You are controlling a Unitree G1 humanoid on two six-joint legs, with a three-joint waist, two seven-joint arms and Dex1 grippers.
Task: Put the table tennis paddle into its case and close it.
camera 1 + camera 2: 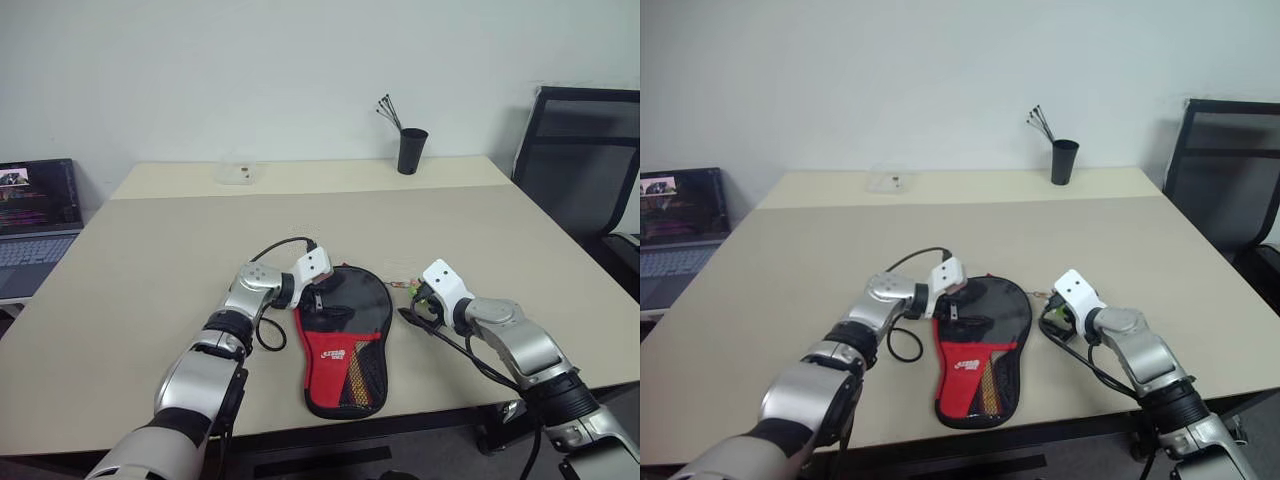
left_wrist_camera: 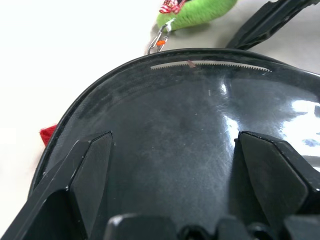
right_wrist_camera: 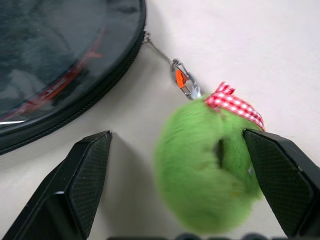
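**Spotter:** Where's the case?

**Me:** Flat on the bench [image 1: 150, 300] near its front edge, between my two arms. The case [image 1: 345, 335] has its round end pointing away from me and its narrow red end toward me, so its long axis runs front to back. I can't see the paddle itself; I judge it's inside, though I can't tell.

**Spotter:** Fingers?

**Me:** Both sets apart, holding nothing. The left fingers [image 2: 95, 170] hover over the round end from its left rim. The right fingers [image 3: 270, 170] straddle the green fluffy tag [image 3: 205, 165], which hangs by a clip off the case's right rim.

**Spotter:** Which arm closes it?

**Me:** The right, I think; the tag looks like the zip pull, just beside the right gripper [image 1: 425, 297]. The left gripper [image 1: 318, 290] can pin the case.

**Spotter:** Room?

**Me:** Pale bench, cup [image 1: 411, 150] at the far edge, laptop [image 1: 35, 215] left, chair [image 1: 580, 160] right.
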